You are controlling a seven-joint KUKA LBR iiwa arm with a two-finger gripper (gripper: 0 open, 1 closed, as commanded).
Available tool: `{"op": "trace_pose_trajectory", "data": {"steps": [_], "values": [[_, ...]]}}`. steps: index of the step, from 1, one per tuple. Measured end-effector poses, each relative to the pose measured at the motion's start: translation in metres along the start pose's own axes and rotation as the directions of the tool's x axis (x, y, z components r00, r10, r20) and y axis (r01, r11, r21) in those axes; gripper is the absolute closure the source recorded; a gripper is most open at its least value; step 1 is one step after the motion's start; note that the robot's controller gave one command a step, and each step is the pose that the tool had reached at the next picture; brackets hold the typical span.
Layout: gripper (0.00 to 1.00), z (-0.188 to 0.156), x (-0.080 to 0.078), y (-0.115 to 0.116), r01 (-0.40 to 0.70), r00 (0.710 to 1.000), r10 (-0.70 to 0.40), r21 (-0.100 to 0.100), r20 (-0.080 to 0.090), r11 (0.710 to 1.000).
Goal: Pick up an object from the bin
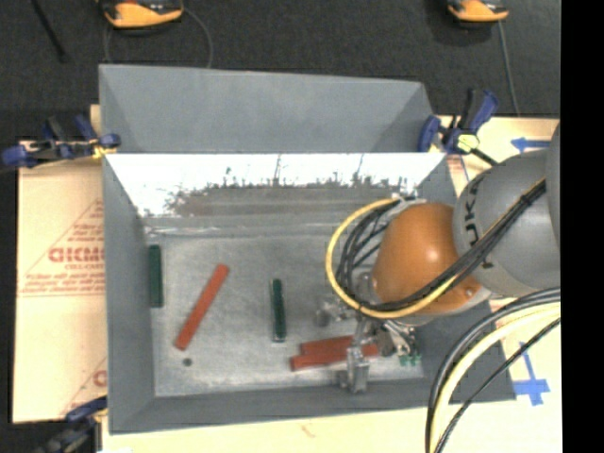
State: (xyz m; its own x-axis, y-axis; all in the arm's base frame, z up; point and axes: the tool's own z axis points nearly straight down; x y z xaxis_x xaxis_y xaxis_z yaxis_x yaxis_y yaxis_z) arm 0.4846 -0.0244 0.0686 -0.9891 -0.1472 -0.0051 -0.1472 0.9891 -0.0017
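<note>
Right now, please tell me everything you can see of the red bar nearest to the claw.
The red bar is a flat, oblong piece, matte reddish-brown, perhaps plastic. It lies on the bin floor near the front wall, right of the middle, its length running left to right. The claw covers its right end; whether they touch, I cannot tell.

My grey arm (514, 229) bears KUKA lettering (469, 220); at its nine o'clock sits an orange dome (425, 253) (black and yellow cables (342, 239) loop it).
</note>
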Motion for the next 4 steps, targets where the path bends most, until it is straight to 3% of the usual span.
{"op": "trace_pose_trajectory", "data": {"steps": [1, 2, 3, 4], "values": [[1.00, -0.001, -0.001, 0.001, 0.003, 1.000, -0.003, -0.001, -0.002, 1.000], [1.00, -0.155, -0.031, 0.006, 0.018, 1.000, -0.018, 0.001, 0.008, 1.000], [0.00, -0.150, -0.029, 0.006, 0.017, 1.000, -0.017, -0.001, -0.001, 1.000], [0.00, -0.039, -0.070, -0.011, 0.415, 0.910, -0.415, -0.003, -0.004, 0.910]]}}
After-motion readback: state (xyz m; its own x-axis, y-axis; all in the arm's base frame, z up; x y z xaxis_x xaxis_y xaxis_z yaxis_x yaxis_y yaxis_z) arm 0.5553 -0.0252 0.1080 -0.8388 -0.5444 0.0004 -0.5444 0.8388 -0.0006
